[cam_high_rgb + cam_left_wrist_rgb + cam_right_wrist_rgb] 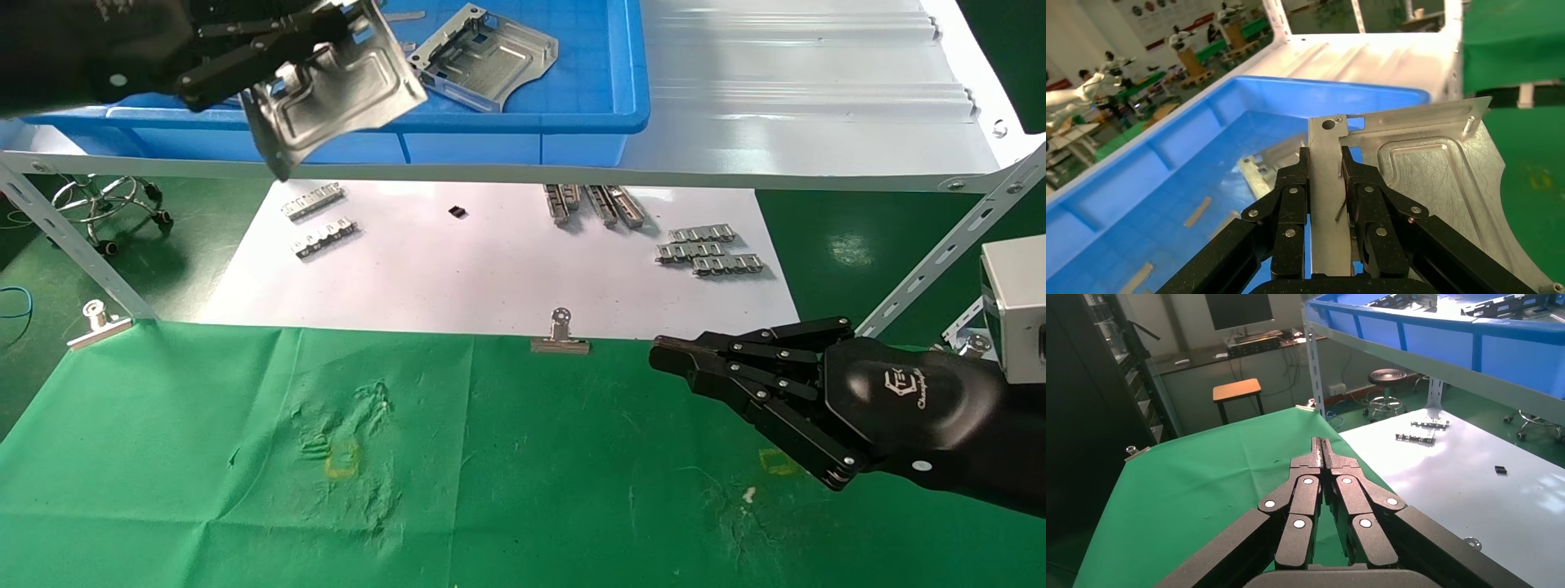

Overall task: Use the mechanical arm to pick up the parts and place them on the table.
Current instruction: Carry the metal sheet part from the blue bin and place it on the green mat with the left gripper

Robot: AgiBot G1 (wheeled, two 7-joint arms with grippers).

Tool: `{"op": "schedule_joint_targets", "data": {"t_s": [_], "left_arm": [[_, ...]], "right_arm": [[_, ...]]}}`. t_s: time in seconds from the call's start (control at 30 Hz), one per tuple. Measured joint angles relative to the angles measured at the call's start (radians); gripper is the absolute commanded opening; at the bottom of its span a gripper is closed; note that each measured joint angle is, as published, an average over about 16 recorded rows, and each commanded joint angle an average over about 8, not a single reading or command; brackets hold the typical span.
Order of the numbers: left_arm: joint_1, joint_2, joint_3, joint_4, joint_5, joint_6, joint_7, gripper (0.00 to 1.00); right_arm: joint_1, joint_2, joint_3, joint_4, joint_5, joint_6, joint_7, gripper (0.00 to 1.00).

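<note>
Silver part [339,90] hangs clamped in the left pincer [315,41] over the blue bin [588,98]; right pincer [678,359], fingers together, hovers over the green bench [204,457].

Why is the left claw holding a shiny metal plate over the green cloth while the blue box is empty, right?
Not quite. The blue box isn't empty: the head view shows another plate lying in it. The left claw does hold a metal plate.

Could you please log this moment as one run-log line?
left end effector: shut on part, above blue bin | right end effector: shut, over table | placement: pending
</note>
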Motion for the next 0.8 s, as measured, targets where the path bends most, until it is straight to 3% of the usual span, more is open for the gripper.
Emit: {"op": "schedule_joint_targets", "data": {"t_s": [0.33, 0.6, 0.8], "left_arm": [[0.127, -0.118, 0.065, -0.179, -0.041, 0.068, 0.167, 0.0], [0.274, -0.2, 0.186, -0.369, -0.093, 0.066, 0.259, 0.0], [0.357, -0.207, 0.28, -0.409, -0.109, 0.054, 0.326, 0.0]], "right_arm": [[0.0, 0.0, 0.0, 0.0, 0.0, 0.0, 0.0, 0.0], [0.0, 0.0, 0.0, 0.0, 0.0, 0.0, 0.0, 0.0], [0.0, 0.0, 0.0, 0.0, 0.0, 0.0, 0.0, 0.0]]}}
